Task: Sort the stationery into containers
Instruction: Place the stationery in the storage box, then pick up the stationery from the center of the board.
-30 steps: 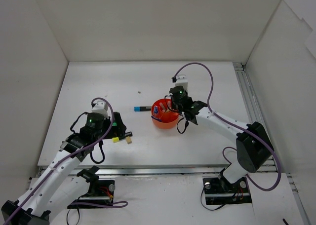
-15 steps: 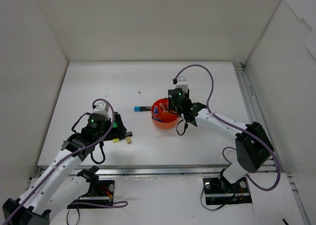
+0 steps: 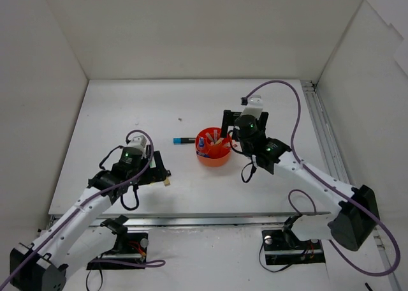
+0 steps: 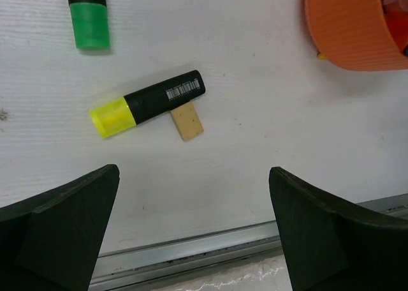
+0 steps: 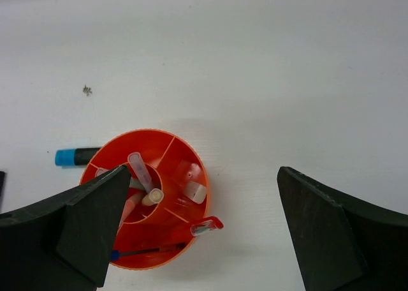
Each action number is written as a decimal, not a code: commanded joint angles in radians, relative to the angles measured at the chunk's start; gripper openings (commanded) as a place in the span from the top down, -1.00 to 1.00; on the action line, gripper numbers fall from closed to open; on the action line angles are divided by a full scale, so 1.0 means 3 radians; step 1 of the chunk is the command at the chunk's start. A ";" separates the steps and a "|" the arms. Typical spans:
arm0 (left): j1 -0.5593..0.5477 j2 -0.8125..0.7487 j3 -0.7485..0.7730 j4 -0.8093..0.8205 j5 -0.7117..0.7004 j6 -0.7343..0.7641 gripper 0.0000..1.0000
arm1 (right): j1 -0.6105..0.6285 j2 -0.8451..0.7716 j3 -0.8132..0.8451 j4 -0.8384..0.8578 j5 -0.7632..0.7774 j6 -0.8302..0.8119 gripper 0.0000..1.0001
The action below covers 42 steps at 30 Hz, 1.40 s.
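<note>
Both left tool [image 4: 194,170] and right tool [image 5: 204,170] gape empty; only left wrist shows yellow-capped highlighter [image 4: 148,103].

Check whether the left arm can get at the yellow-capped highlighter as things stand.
Probably yes: the open left gripper hangs over the yellow-capped highlighter, with nothing covering it; only a small tan eraser lies against its barrel.

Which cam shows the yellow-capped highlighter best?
Left wrist: the yellow-capped highlighter lies whole and sharp, barcode label visible, tan eraser against its barrel. Top external hides nearly all of it under the left arm. Right wrist does not show it.
</note>
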 commanded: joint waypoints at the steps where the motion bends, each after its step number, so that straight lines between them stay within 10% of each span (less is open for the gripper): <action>1: -0.0039 0.0203 -0.0025 0.0233 0.0034 -0.0172 -0.99 | 0.0023 -0.0382 -0.0075 0.0006 0.0409 0.0113 -0.96; 10: -0.0479 0.1005 0.0272 0.0223 -0.0345 -0.0443 -0.99 | 0.0003 -0.0802 -0.0305 -0.0199 0.0619 0.0231 -0.96; 30: -0.0479 0.1906 0.0471 0.0494 -0.0544 -0.0494 -0.33 | -0.0033 -0.1001 -0.0551 -0.0368 0.0675 0.0287 -0.96; 42: -0.0545 0.1845 0.0492 0.0397 -0.0544 -0.0535 1.00 | -0.0043 -0.1078 -0.0561 -0.0378 0.0655 0.0297 -0.96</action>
